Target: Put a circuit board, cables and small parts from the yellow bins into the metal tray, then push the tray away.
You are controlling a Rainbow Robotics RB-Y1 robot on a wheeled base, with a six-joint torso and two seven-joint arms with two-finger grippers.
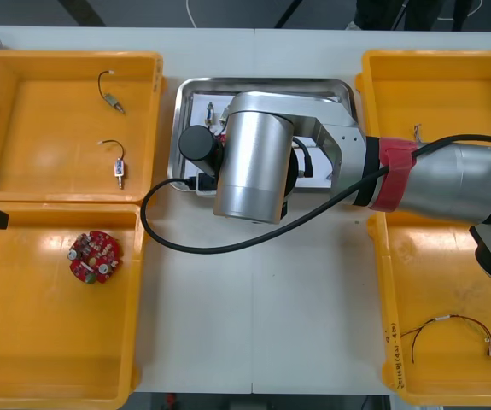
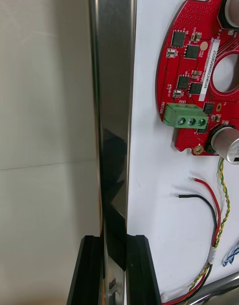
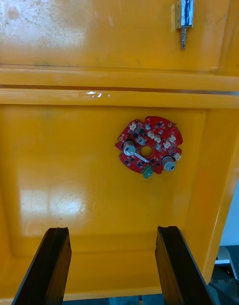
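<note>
The metal tray (image 1: pixel 262 82) stands between the bins, white inside. My right gripper (image 2: pixel 114 239) is shut on the tray's shiny rim (image 2: pixel 112 86), one finger outside and one inside. In the front view the right wrist (image 1: pixel 254 162) covers the tray's near edge. A red circuit board (image 2: pixel 191 71) lies in the tray, with a black cable (image 2: pixel 199 199), a red and yellow cable (image 2: pixel 221 210) and a bit of blue and white cable (image 2: pixel 230 255) beside it. My left gripper (image 3: pixel 112 235) hangs open over the near left bin, short of another red board (image 3: pixel 149 146).
The far left yellow bin (image 1: pixel 6 128) holds two small metal parts (image 1: pixel 119 166) on black leads. The second board (image 1: pixel 94 255) lies in the near left bin. A thin red and black cable (image 1: pixel 450 329) lies in the near right bin. A black hose (image 1: pixel 185 243) loops over the table.
</note>
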